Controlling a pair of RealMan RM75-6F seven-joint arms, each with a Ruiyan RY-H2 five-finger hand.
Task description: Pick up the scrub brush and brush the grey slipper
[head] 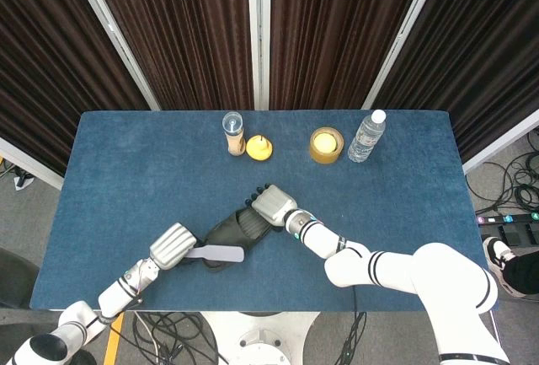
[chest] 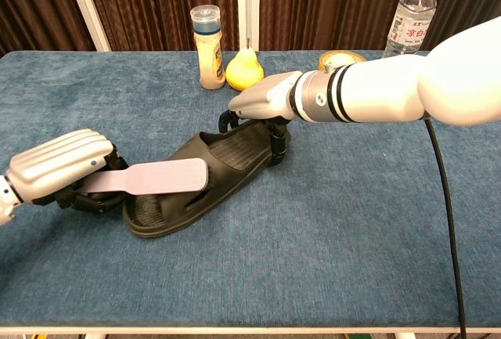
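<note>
Chest view: left hand (chest: 59, 173) grips brush (chest: 160, 178) by its handle, head over toe of slipper (chest: 205, 178) mid-surface. Right hand (chest: 262, 98) pins the heel. Risk: hard stroke could skid slipper out from under right hand.

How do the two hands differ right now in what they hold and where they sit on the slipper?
The left hand grips the scrub brush by its handle, beside the slipper's toe end; the right hand holds the grey slipper itself at its heel end. The left hand sits low by the table; the right hand reaches down from above the heel. Both are closed on something, and both work the same slipper.
</note>
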